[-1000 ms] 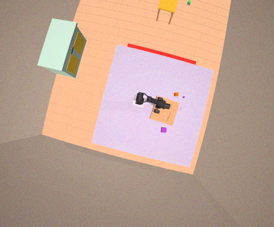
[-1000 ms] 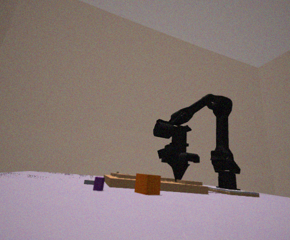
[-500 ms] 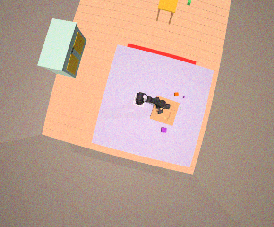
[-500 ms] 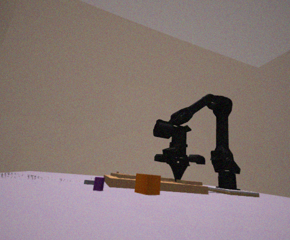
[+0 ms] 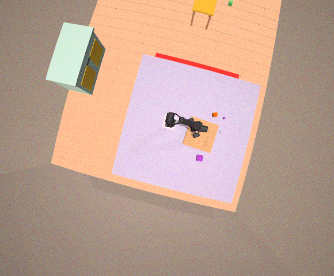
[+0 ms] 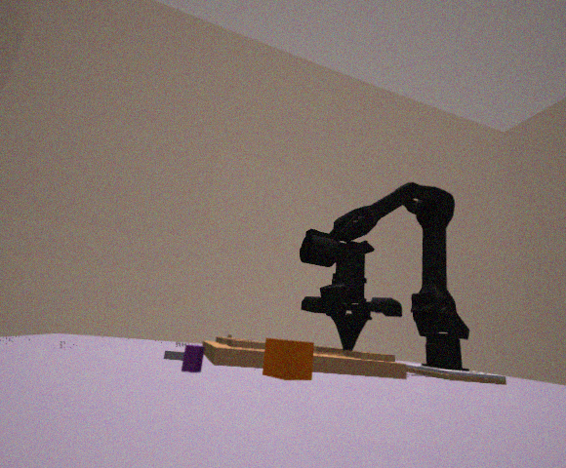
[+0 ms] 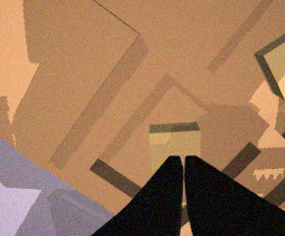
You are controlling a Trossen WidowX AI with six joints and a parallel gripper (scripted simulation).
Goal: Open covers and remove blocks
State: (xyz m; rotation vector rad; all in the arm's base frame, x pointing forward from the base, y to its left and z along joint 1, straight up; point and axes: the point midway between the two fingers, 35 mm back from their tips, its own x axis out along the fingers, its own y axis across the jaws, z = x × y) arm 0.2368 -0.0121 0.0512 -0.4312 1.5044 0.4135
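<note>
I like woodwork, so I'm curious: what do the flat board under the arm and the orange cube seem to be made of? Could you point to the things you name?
The board (image 5: 215, 131) (image 6: 364, 367) looks like smooth, matt wood, judging by its tan colour. The orange cube (image 5: 215, 114) (image 6: 288, 359) could be painted wood or plastic: flat colour, no visible shine.

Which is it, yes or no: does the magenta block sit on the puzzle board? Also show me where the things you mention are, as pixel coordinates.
No, the magenta block (image 5: 199, 157) rests beside the board (image 5: 213, 130).
</note>
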